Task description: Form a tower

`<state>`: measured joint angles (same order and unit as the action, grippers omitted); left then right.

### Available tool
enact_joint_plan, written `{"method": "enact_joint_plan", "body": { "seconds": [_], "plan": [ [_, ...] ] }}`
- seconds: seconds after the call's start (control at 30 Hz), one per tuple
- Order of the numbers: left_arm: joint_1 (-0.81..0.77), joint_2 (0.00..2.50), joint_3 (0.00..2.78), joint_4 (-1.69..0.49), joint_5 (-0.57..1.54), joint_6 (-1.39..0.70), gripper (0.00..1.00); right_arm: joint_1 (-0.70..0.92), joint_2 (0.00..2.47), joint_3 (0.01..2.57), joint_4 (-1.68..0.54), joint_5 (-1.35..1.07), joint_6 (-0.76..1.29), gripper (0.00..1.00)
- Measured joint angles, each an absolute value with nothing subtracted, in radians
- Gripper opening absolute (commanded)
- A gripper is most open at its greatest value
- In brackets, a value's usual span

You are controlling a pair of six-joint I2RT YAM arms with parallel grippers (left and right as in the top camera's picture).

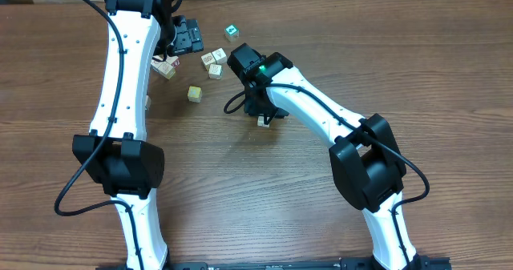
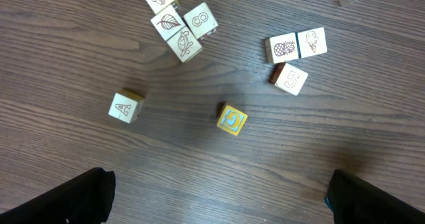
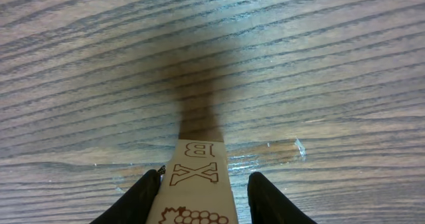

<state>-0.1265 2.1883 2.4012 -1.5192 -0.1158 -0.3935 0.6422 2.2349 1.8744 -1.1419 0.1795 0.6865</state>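
The tower (image 3: 197, 177) is being shown end-on in the right wrist view as a narrow column of wooden cubes, with the letters B and X and a bunch of grapes on its pale faces. Its far end is being rested on the counter (image 3: 332, 64), near the middle. It is being flanked by the two black fingers (image 3: 141, 199) of the right jaws, which are being held narrowly apart. Whether it is really being pinched cannot be told, since a thin gap is showing at one side. The cubes are being judged light, hard, smooth and loose on each other, so a side push is likely to topple them. Hold is best being taken low, on two opposite flat faces. The left jaws are being held wide spread and empty above the loose cubes (image 2: 176, 21), well apart from the tower
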Motion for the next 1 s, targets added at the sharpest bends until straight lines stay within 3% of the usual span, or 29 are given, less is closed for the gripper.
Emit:
{"method": "enact_joint_plan", "body": {
  "seconds": [0.2,0.37,0.67,1.0],
  "plan": [
    [-0.126,2.188,2.401,-1.519,-0.115,-0.393,1.00,0.642,2.235,1.872,-1.143,0.173,0.701,0.53],
    [-0.126,2.188,2.401,-1.519,-0.116,-0.393,1.00,0.642,2.235,1.872,-1.132,0.163,0.708,1.00],
    [-0.126,2.188,2.401,-1.519,-0.115,-0.393,1.00,0.643,2.235,1.872,-1.129,0.156,0.704,1.00],
    [-0.126,2.188,2.401,-1.519,-0.115,-0.393,1.00,0.643,2.235,1.872,-1.129,0.157,0.704,0.94]
  ]
}}
